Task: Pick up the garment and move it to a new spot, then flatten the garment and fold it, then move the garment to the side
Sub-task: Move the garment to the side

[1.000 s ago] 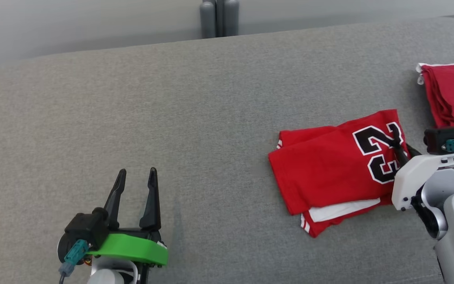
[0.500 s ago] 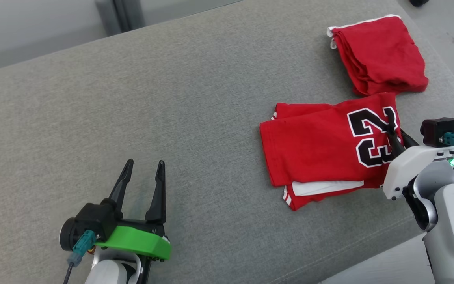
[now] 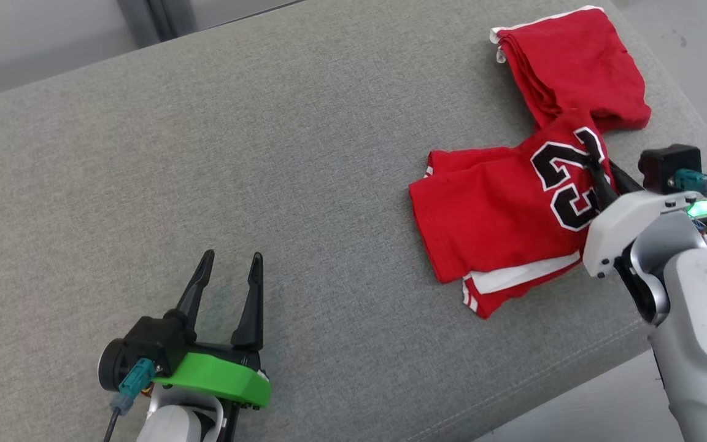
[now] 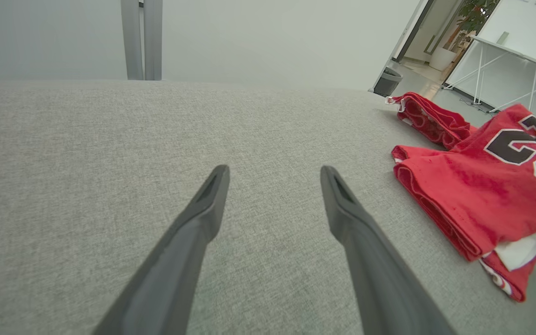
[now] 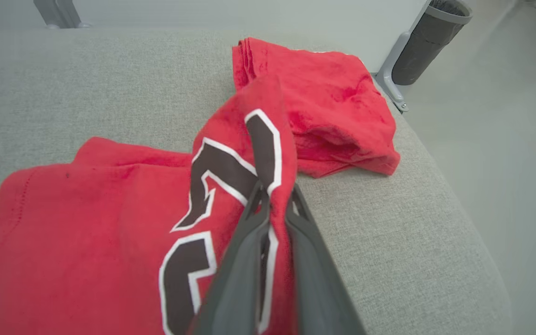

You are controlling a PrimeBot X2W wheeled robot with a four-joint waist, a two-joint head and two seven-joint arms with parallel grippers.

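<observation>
The garment is a folded red jersey with a black and white number, lying at the right of the grey cushion. My right gripper is shut on the garment's numbered edge, which is pulled up into a ridge between the fingers. The same garment shows at the right of the left wrist view. My left gripper stands open over bare cushion at the lower left, with nothing between its fingers.
A second folded red cloth lies at the cushion's far right corner, touching the lifted edge of the garment. The cushion's right edge drops to the floor. A dark bin stands on the floor beyond.
The head camera has turned, shifting the whole picture. The garment's numbered edge is lifted and drawn toward the second red cloth. The left gripper has moved and stayed open.
</observation>
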